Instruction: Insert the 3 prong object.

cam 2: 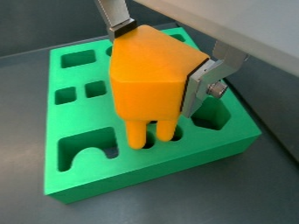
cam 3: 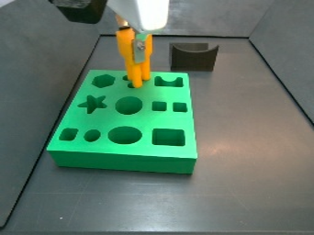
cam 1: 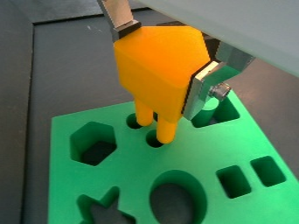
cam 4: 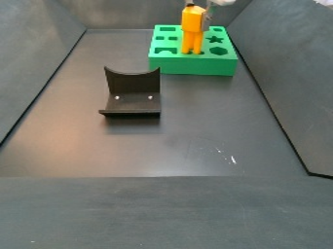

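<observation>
My gripper (cam 1: 163,61) is shut on the 3 prong object (cam 1: 158,66), a bright orange piece with a blocky top and thin prongs below. It holds the piece upright over the green board (cam 1: 128,188), with the prong tips down at small round holes in the board's top. Both wrist views show the silver fingers (cam 2: 208,77) pressed on opposite sides of the orange block (cam 2: 149,70). In a side view the orange piece (cam 3: 130,57) stands at the far part of the board (cam 3: 128,151). Another side view shows it (cam 4: 193,27) on the board (cam 4: 196,60).
The green board has several shaped cut-outs: a star (cam 3: 94,104), circles, squares and an arch. A dark grey curved block (cam 3: 194,55) lies on the floor behind the board, also in a side view (cam 4: 130,92). Dark walls enclose the floor.
</observation>
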Available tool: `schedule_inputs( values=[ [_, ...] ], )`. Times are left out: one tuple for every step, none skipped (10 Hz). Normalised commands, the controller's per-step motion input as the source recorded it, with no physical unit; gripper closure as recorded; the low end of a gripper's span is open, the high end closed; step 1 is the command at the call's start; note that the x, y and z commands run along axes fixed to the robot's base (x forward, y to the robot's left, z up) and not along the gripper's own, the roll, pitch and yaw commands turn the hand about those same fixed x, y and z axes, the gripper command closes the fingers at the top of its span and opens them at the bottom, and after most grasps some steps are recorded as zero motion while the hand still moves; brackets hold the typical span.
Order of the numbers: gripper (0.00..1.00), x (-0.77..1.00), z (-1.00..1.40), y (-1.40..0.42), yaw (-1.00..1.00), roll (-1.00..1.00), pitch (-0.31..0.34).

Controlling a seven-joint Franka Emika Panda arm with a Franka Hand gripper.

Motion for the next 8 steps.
schedule_inputs(
  values=[
    [1.00, -0.08, -0.17, 0.03, 0.00, 0.00, 0.000],
    [1.00, -0.05, -0.18, 0.05, 0.00, 0.01, 0.000],
    [1.00, 0.07, -0.21, 0.00, -0.12, 0.03, 0.010],
    [1.00, 0.00, -0.21, 0.00, -0.33, 0.04, 0.027],
    [1.00, -0.17, -0.19, 0.00, -0.22, 0.00, 0.000],
    [1.00, -0.20, -0.17, 0.00, -0.11, 0.00, 0.000],
    [1.00, -0.17, -0.19, 0.00, -0.07, 0.00, 0.000],
    [1.00, -0.16, -0.19, 0.00, -0.03, 0.00, 0.000]
  ],
)
